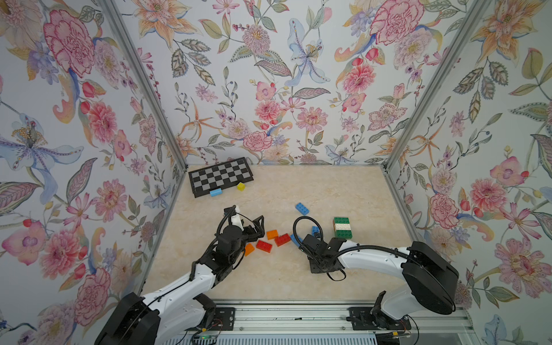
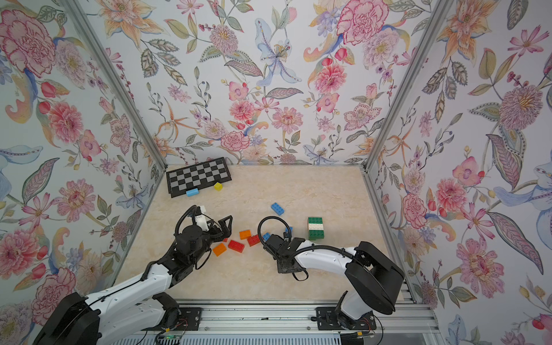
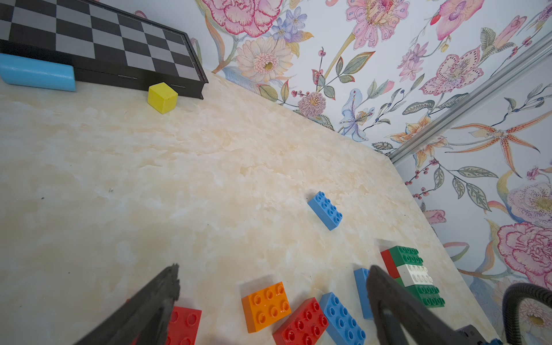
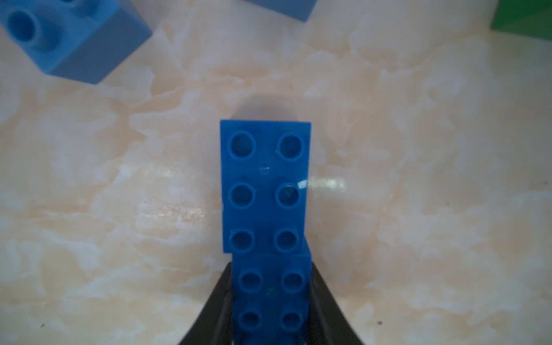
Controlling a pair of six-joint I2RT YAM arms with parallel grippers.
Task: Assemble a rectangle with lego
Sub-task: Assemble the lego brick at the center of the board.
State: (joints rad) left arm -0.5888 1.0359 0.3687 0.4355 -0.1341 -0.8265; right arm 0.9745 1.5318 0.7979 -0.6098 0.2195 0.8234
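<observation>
Loose lego lies mid-table: an orange brick (image 1: 272,234) (image 3: 265,306), two red bricks (image 1: 264,245) (image 1: 282,239), another orange brick (image 1: 248,248) and blue bricks (image 1: 295,239) (image 1: 302,208). A stack of green and white bricks with a red one (image 1: 342,227) (image 3: 413,274) stands at the right. My left gripper (image 1: 259,230) (image 3: 274,270) hangs open over the orange and red bricks, holding nothing. My right gripper (image 4: 271,265) is shut on two joined dark-blue bricks (image 4: 265,185), just above the table. In both top views its wrist hides them.
A folded chessboard (image 1: 221,176) lies at the back left, with a light-blue block (image 1: 215,192) and a yellow cube (image 1: 240,186) in front of it. Flowered walls close in the table on three sides. The green stack stands near the right wall.
</observation>
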